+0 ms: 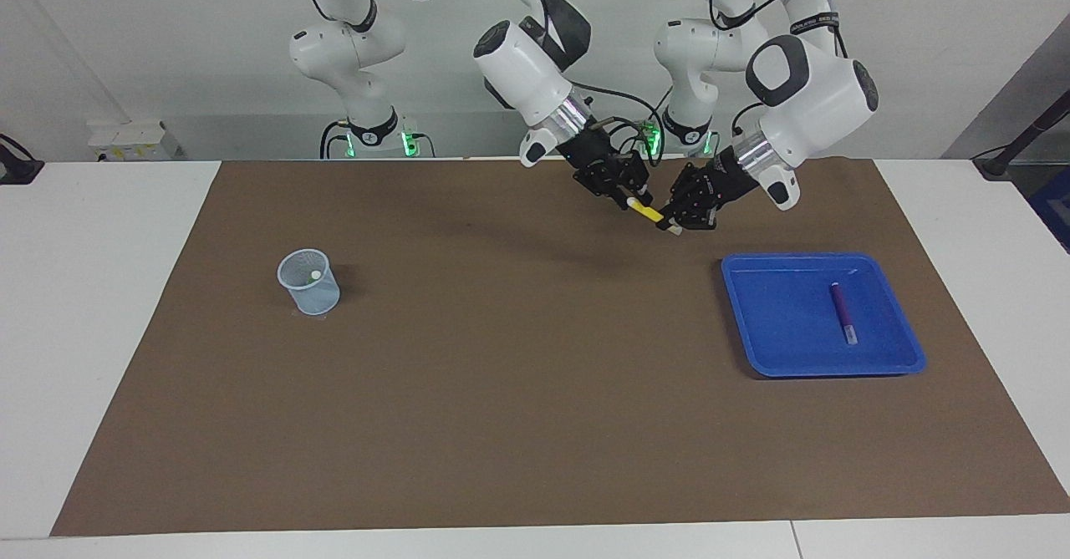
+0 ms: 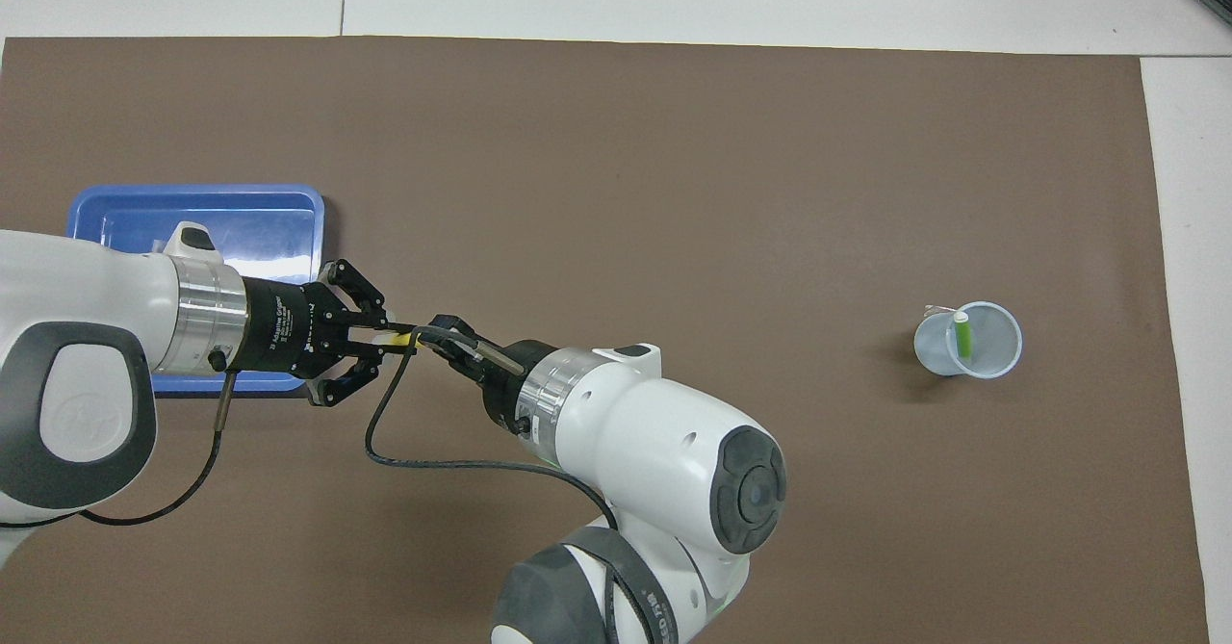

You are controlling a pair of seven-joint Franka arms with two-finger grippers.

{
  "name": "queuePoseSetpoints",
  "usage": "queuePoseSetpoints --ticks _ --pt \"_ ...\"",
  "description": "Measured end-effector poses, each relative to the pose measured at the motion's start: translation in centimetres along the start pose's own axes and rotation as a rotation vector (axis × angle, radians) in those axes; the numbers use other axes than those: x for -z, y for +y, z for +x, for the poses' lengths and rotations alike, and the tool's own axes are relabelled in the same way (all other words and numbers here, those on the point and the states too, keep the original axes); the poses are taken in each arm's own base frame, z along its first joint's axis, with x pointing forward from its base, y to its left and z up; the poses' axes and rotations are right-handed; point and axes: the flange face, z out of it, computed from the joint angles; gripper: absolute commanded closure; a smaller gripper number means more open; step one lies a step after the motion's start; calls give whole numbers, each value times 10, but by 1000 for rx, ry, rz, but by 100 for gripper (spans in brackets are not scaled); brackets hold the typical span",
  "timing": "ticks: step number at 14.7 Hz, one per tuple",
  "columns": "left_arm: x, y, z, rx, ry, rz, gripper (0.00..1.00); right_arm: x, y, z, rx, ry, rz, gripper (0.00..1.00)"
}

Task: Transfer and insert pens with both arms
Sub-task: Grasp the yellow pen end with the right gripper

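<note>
Holding the yellow pen (image 1: 644, 210) by its whitish capped end, the left end effector (image 1: 679, 223) is clamped tight on it above the brown mat (image 1: 518, 392), over the mat beside the blue tray (image 1: 786, 358), on the side toward the cup. The pen slants up from that grip toward the right end effector (image 1: 629, 200), which has its fingers around the pen's other end; whether they are already pressing on the pen or only bracketing it cannot be told. In the overhead view only a short bit of yellow shows between the two end effectors (image 2: 409, 338), which meet tip to tip with the pen as the link between them.

The left arm (image 1: 802, 99) comes in from its own end of the bench and bends down past the tray; the right arm (image 1: 527, 66) reaches across the middle of the mat to meet it.

The purple pen (image 1: 842, 312) lies flat inside the blue tray, which sits on the mat toward the left arm's end of the bench. The green pen (image 2: 961, 336) stands tilted in the clear cup (image 2: 996, 355), whitish cap up, leaning on the rim. The cup stands upright on the mat toward the right arm's end of the bench, well apart from the tray and from both end effectors.
</note>
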Motion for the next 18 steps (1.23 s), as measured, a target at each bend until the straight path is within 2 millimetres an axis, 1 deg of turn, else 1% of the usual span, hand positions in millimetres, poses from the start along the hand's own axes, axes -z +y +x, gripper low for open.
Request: queuePoseSetpoints --ticks 2,5,6,7,10,11,12,15,18 --pt "0 0 0 0 0 1 100 0 1 4 -5 4 -1 48" --pt "0 0 0 0 0 1 100 0 1 4 -5 3 -1 48" --pt "0 0 0 0 0 2 100 0 1 4 -5 3 -1 49" --pt "-1 -1 0 0 0 3 100 0 1 4 -5 3 -1 54" --pt "0 -2 -1 -3 -1 4 100 0 1 4 -4 4 -1 74" --pt "-1 -3 -2 -3 -1 8 100 1 -1 3 -3 4 4 75" --pt "-1 -3 -2 -3 -1 9 100 1 -1 3 -3 4 4 79" --pt "-2 -4 -2 -4 -1 10 100 1 -1 5 -5 6 6 100" --pt "-2 -4 -2 -3 -1 10 100 1 -1 5 -5 6 6 100"
